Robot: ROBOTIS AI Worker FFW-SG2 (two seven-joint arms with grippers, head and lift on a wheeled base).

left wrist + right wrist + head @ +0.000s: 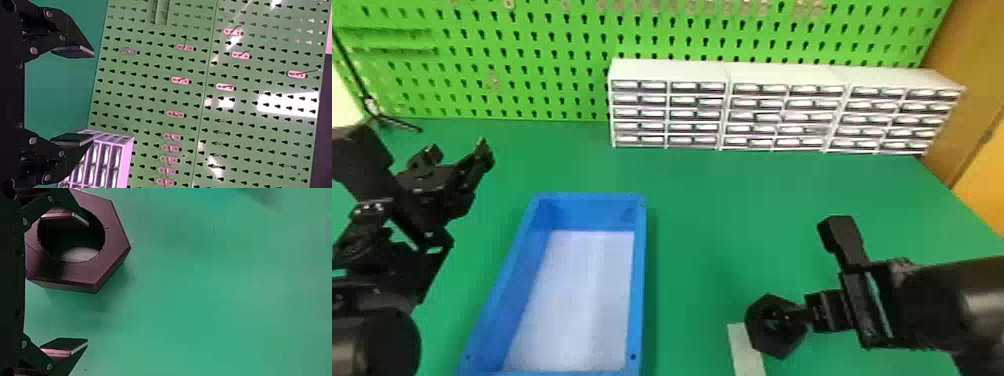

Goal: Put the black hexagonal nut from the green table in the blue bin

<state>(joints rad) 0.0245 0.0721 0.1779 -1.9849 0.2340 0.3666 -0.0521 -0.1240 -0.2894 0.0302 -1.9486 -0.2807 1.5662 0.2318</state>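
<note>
Green table (702, 200) — one blue bin (638, 280), one nut (784, 346).

Black hexagonal nut (778, 346), right of blue bin (577, 295)

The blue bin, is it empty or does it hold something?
The bin is empty: the head view shows nothing lying inside its walls, and the nut is outside it, at the right gripper.
</note>
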